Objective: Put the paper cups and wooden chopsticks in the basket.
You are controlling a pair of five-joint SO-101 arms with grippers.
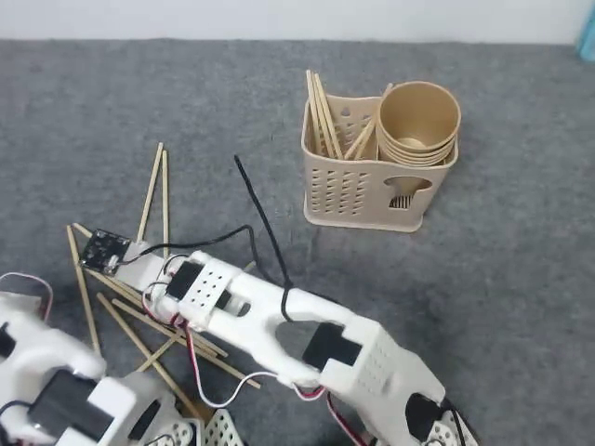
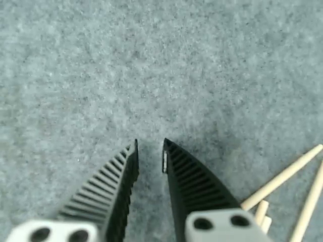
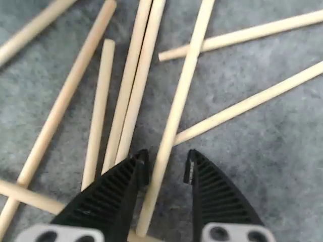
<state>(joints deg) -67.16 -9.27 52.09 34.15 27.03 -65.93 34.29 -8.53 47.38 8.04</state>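
So the beige perforated plastic basket (image 1: 358, 190) sits on the far side of the grey felt-covered desk (image 1: 483, 279), a bit right of centre. The stack of tan paper cups (image 1: 418, 121) is already in its right compartment. A handful of wooden chopsticks (image 1: 323, 116) stands leaning in the left one.

The rest of the loose wooden chopsticks (image 1: 165, 195) are scattered in a crisscross pile on the near left of the desk, well apart from the basket. The white right arm (image 1: 279, 316) stretches from the near right across to that pile, with a black cable (image 1: 265, 223) trailing off it toward the basket.

The right claw (image 3: 165, 164) is partly open and pointing down into the pile. One pale chopstick (image 3: 176, 116) runs between its black ribbed fingers, which aren't pinching it.

The left arm (image 1: 56, 372) is tucked at the near left corner. The left claw (image 2: 150, 151) is open just a crack, holding nothing, over bare felt with a few chopstick ends nearby.
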